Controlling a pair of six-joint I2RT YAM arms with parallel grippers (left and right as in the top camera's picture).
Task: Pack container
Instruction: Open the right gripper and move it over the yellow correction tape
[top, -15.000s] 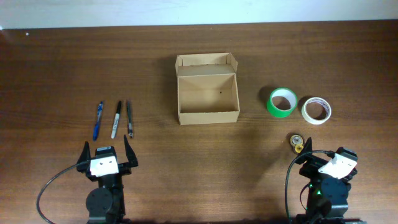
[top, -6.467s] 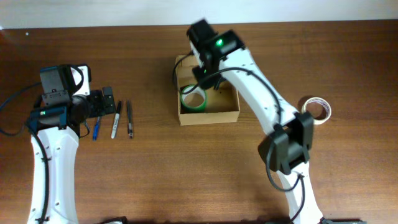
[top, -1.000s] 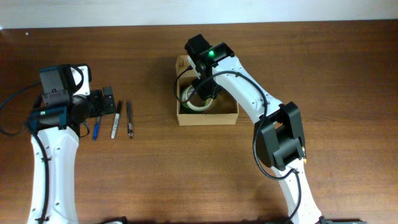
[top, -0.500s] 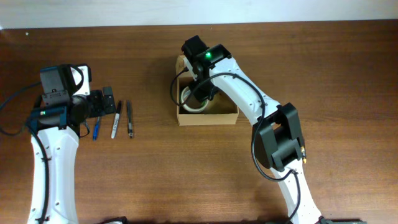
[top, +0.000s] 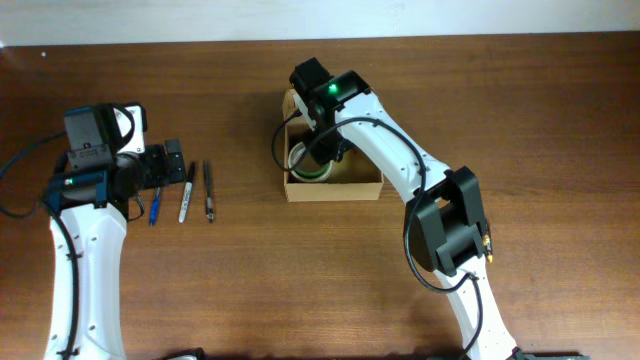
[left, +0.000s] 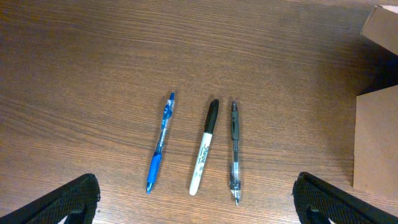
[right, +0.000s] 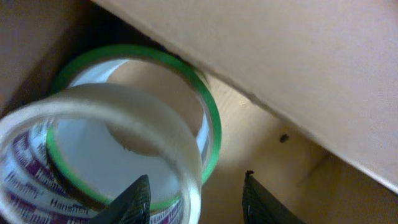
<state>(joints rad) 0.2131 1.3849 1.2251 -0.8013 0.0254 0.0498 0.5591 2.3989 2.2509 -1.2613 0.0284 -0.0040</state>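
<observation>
The container (top: 335, 191), a small tan cardboard box, sits at the table's centre back. My right gripper (top: 322, 152) reaches down into its left half. In the right wrist view my right gripper (right: 196, 202) is open. The blurred rim of a white tape roll (right: 93, 124) runs between its fingers, with a clear gap to the right finger. That roll lies over a green tape roll (right: 211, 124) on the box floor. My left gripper (left: 202, 202) hangs wide open above a blue pen (left: 158, 146), a marker (left: 204, 146) and a black pen (left: 234, 152).
The pens (top: 186, 198) lie in a row left of the box. The box's side wall (left: 376, 143) shows at the right of the left wrist view. The right arm (top: 445, 220) stretches from the front edge up to the box.
My right jaws have parted and let go of the white tape roll, which now rests on the green one. The right arm moved far left and down to the box. The left arm has moved over the pens.
</observation>
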